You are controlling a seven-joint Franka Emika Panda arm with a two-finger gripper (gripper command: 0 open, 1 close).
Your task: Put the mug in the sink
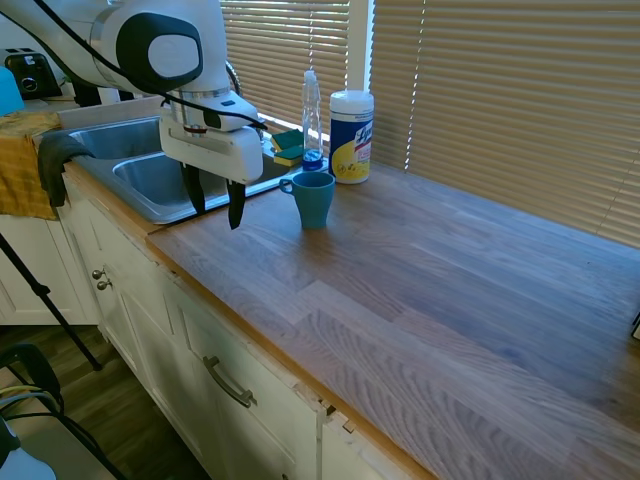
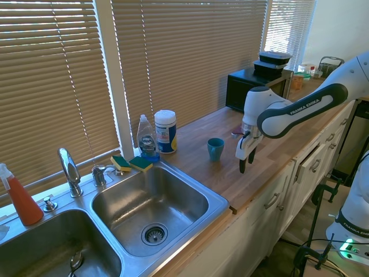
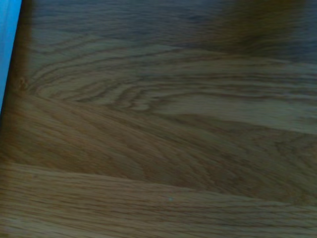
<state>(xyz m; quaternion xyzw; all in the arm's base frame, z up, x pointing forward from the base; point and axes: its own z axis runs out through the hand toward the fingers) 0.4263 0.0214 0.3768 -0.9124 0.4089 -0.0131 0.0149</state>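
Observation:
The teal-blue mug [image 1: 313, 198] [image 2: 215, 149] stands upright on the wooden countertop [image 1: 430, 290], just right of the sink, with its handle turned toward the basin. The stainless steel sink [image 1: 150, 180] [image 2: 151, 203] has a tall chrome faucet [image 2: 69, 171]. My gripper [image 1: 215, 205] [image 2: 246, 161] hangs well above the counter near its front edge, a little in front of the mug and apart from it. Its two dark fingers are spread open with nothing between them. The wrist view shows wood grain and a blue sliver of the sink's rim at one edge.
Behind the mug stand a clear dish-soap bottle [image 1: 312, 120] [image 2: 147, 138] and a white wipes canister [image 1: 351, 137] [image 2: 165, 131]. Sponges [image 2: 131, 164] lie at the sink's back rim. A black microwave [image 2: 256, 86] sits further along the counter. A red spray bottle [image 2: 20, 196] stands by the other basin.

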